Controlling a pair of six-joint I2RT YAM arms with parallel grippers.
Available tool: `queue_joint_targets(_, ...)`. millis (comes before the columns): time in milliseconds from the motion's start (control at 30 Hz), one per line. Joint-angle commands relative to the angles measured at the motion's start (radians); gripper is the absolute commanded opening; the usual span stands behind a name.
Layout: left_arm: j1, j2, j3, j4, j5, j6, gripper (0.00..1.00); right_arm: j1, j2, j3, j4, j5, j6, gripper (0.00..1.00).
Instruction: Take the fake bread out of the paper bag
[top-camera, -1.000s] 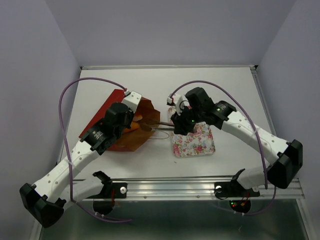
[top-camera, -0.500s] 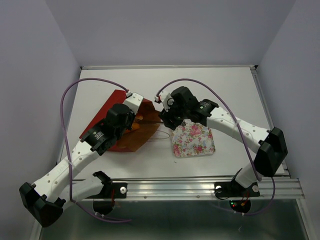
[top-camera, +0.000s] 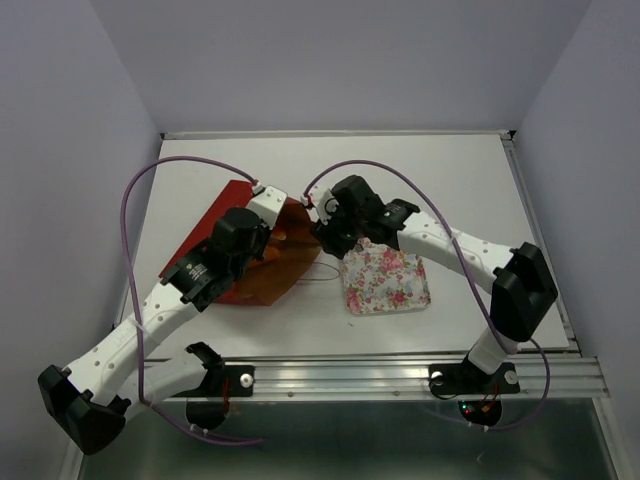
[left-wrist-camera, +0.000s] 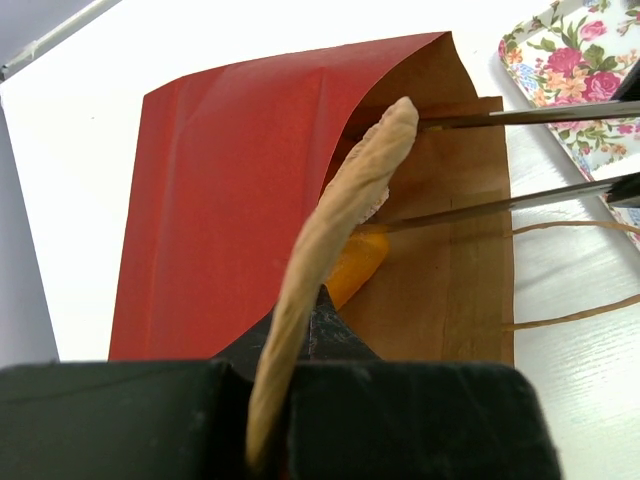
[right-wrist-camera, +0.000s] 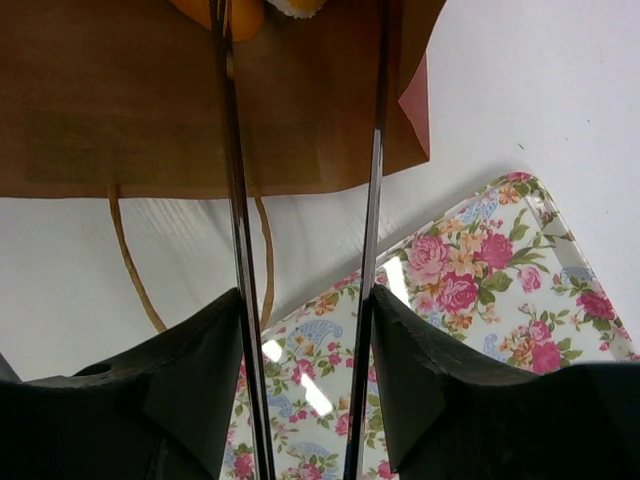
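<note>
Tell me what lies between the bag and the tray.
A strip of white table, crossed by the bag's cord handle and the long fingers of the right gripper; the right wrist view shows it.

Right gripper (right-wrist-camera: 300, 20) jaws apart, inside paper bag (right-wrist-camera: 120, 100) mouth near fake bread (right-wrist-camera: 245, 12); floral tray (right-wrist-camera: 480, 270) beneath.

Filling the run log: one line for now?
left gripper: shut on paper bag top edge | right gripper: open, tips in bag mouth | bread: inside bag | tray: beside bag
</note>
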Motion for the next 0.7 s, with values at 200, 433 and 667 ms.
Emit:
queue_joint_targets(200,-0.007,-0.032,0.040,0.028,-0.007,-0.001,0.00,0.006,0.072,0.059,0.093,-0.022,-0.023,0.42)
queue_joint_targets(433,-0.009,-0.042,0.045,0.033,-0.050,-0.015,0.00,0.006,0.032,0.067,0.090,-0.045,-0.009,0.16)
queue_joint_targets(667,-0.010,-0.033,0.032,0.042,-0.052,-0.012,0.00,0.006,-0.139,0.032,0.047,-0.036,0.132,0.05)
